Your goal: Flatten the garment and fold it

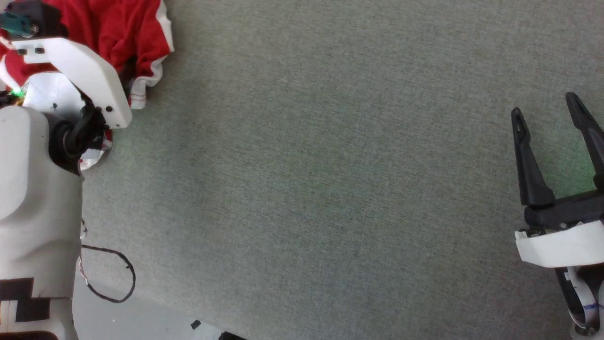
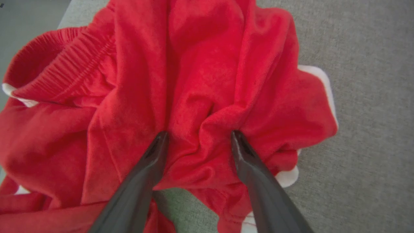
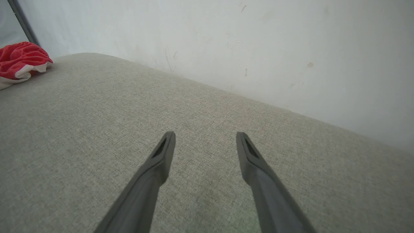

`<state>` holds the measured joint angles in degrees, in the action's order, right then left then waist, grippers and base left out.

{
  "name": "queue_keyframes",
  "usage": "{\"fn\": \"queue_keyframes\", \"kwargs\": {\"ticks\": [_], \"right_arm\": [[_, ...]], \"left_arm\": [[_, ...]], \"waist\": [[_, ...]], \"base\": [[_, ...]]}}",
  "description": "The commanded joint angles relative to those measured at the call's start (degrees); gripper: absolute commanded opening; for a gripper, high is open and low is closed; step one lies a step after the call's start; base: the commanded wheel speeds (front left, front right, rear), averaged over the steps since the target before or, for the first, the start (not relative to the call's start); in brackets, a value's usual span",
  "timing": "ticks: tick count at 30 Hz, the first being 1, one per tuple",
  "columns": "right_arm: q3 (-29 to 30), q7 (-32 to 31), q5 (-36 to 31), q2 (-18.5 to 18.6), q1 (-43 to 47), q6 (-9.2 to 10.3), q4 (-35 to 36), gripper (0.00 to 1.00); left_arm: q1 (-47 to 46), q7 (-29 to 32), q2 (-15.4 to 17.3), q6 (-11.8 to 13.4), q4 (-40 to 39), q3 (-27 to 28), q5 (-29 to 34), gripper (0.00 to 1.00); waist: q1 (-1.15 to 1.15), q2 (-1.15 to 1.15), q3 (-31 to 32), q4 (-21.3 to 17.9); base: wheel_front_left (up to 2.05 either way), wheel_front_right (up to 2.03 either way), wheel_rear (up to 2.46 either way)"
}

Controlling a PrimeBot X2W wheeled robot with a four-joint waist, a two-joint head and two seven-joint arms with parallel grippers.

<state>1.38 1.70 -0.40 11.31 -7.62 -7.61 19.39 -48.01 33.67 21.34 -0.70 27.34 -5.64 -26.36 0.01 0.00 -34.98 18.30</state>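
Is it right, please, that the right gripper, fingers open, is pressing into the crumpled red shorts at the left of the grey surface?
No: it is the left gripper, fingers open, pressing into the crumpled red shorts, as the left wrist view shows; the right gripper is over bare surface.

Soft, even light fills all three views, leaving only faint shadows. A green glow tints the grey surface (image 1: 578,174) beside the right gripper (image 1: 544,104). The right wrist view blurs its fingers (image 3: 142,197) toward the bottom edge and bows the surface's far edge.
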Motion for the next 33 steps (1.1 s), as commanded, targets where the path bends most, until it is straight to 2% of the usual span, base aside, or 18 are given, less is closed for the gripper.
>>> {"fn": "queue_keyframes", "kwargs": {"ticks": [1, 2, 5, 13, 18, 26, 33], "right_arm": [[-0.26, 0.07, 0.45, 0.08, -1.22, 0.12, 0.18, 1.0], [-0.39, 0.12, 0.51, 0.08, -1.39, 0.12, 0.07, 1.0], [-0.62, 0.41, 0.74, 0.0, -1.66, 0.12, -0.56, 1.0], [-0.51, 1.64, 1.19, -0.88, -1.03, 0.12, -2.86, 1.0], [-1.01, 3.05, 1.28, -2.56, -0.51, 0.12, -5.12, 1.0], [-0.75, 5.32, 1.29, -5.32, 1.14, 0.12, -8.7, 1.0], [0.24, 7.3, 1.3, -7.46, 2.97, 0.12, -11.64, 1.0]], "left_arm": [[1.03, -0.56, 0.43, 0.39, 0.41, -0.08, 0.61, 1.0], [1.17, -1.23, 0.47, 0.49, 0.48, -0.06, 0.74, 0.85], [1.58, -4.21, 0.61, 0.11, 0.52, -0.05, 1.06, 0.0], [0.68, -9.41, 1.94, -0.51, 1.96, 1.76, 0.17, 0.0], [-0.24, -11.14, 2.98, 0.26, 0.63, 3.37, -0.49, 0.0], [-2.45, -9.78, 5.65, 0.06, -3.54, 4.32, -1.07, 0.0], [-6.12, -6.25, 7.13, -1.47, -9.85, 2.39, -0.88, 0.0]], "waist": [[-0.01, 0.0, -0.45, -0.6], [-0.01, 0.0, -0.46, -0.72], [-0.01, 0.0, -0.02, -1.06], [-0.01, 0.0, 3.98, -1.49], [-0.01, 0.0, 8.41, -1.74], [-0.01, 0.0, 15.0, -2.49], [-0.01, 0.0, 20.74, -4.02]], "base": [[0.0, 0.0, 0.0], [0.0, 0.0, 0.0], [0.0, 0.0, 0.0], [0.0, 0.0, 0.0], [0.0, 0.0, 0.0], [0.0, 0.0, 0.0], [0.0, 0.0, 0.0]]}}
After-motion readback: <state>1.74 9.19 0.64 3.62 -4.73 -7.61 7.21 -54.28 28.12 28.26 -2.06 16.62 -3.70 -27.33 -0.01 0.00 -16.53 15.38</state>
